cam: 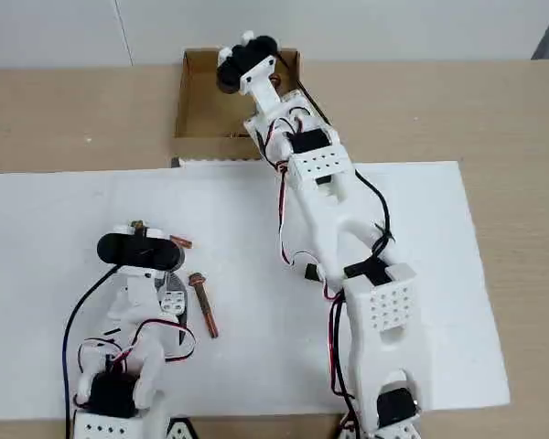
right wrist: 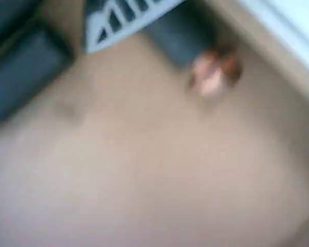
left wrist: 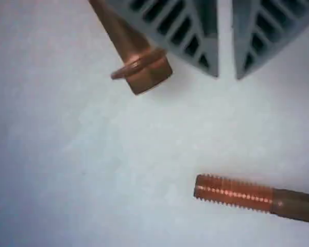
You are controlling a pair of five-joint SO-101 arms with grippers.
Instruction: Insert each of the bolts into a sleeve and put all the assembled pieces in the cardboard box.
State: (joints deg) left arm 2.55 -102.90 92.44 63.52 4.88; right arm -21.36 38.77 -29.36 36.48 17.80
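On the white sheet, my left gripper (left wrist: 225, 72) is shut with nothing in it. A copper bolt (left wrist: 141, 67) lies with its hex head just beside the fingertips (left wrist: 195, 41). The threaded end of a second bolt (left wrist: 237, 193) lies a little farther off. From above, the left gripper (cam: 151, 233) is at the sheet's lower left, with one bolt (cam: 204, 306) beside the arm and a copper end (cam: 181, 242) by the wrist. My right gripper (cam: 259, 80) hangs inside the cardboard box (cam: 188, 101). A copper piece (right wrist: 213, 74) lies on the box floor near a wall.
The white sheet (cam: 73, 210) covers most of the wooden table (cam: 494, 110). The cardboard box stands just past the sheet's far edge. The right arm (cam: 329, 201) stretches diagonally across the sheet's middle to the box.
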